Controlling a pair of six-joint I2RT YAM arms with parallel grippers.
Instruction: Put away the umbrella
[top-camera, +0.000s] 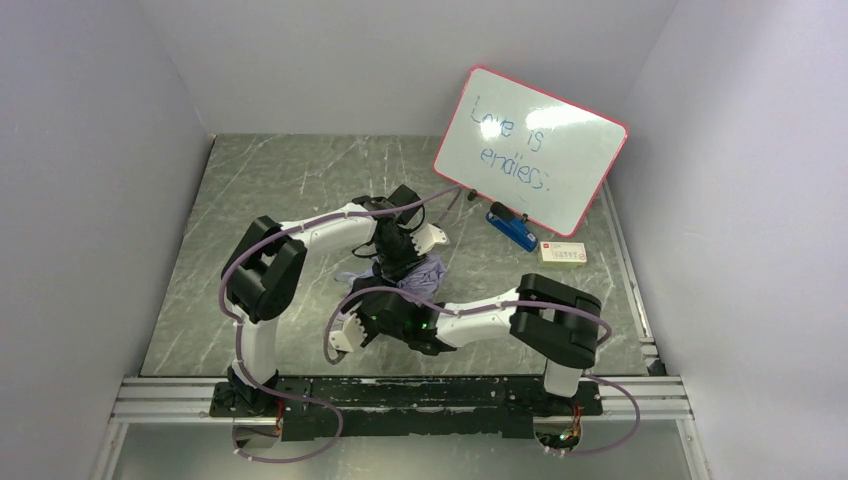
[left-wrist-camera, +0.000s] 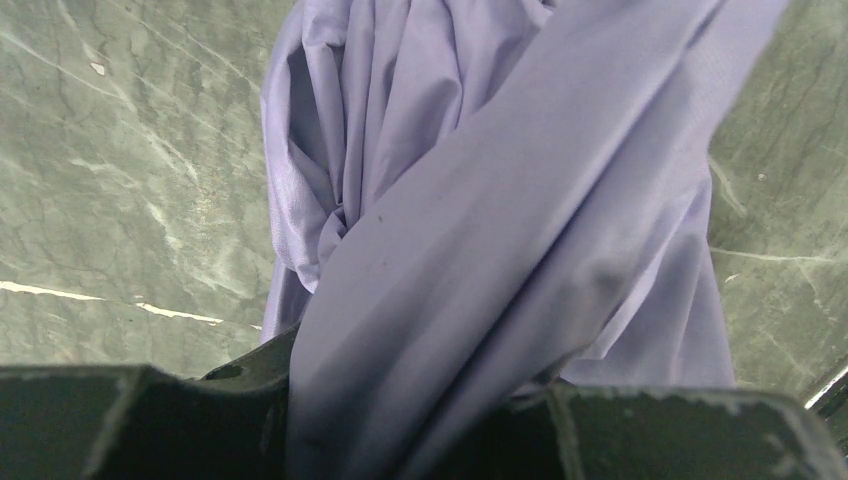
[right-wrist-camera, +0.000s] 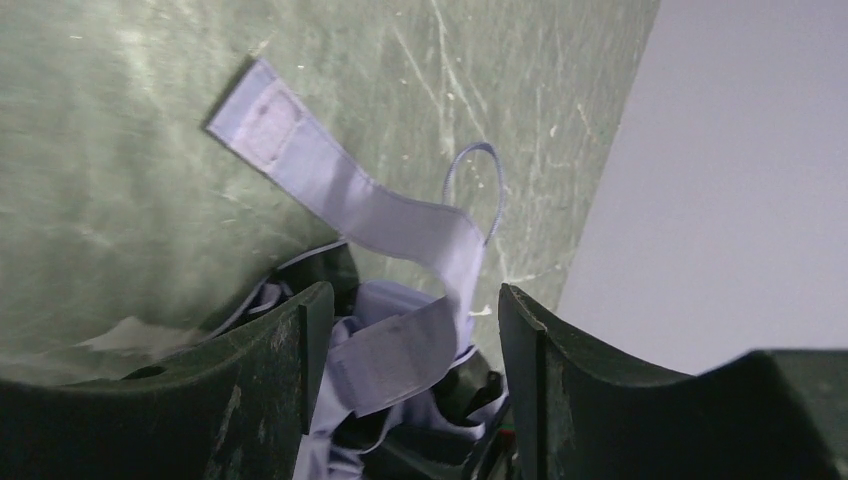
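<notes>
I see the umbrella (top-camera: 424, 276) as a crumpled lavender bundle near the middle of the table (top-camera: 260, 200). My left arm comes in on it from about 11 o'clock and my right from about 4 o'clock.

On the left wrist feed, the left gripper (left-wrist-camera: 405, 390) is narrowed down on a thick fold of the fabric. The cloth fills the whole gap between the fingers (left-wrist-camera: 130, 420) and spills out ahead, so I read that as a firm hold.

On the right wrist feed, the right gripper (right-wrist-camera: 412, 310) stands well apart. The strap (right-wrist-camera: 340, 190) with its velcro patch rises through the gap towards 11 o'clock, and I see neither finger pressing on it. A thin cord loop (right-wrist-camera: 480, 175) lies on the table just past it.

The whiteboard (top-camera: 530, 150) leans at 2 o'clock from the umbrella, well apart from it.
</notes>
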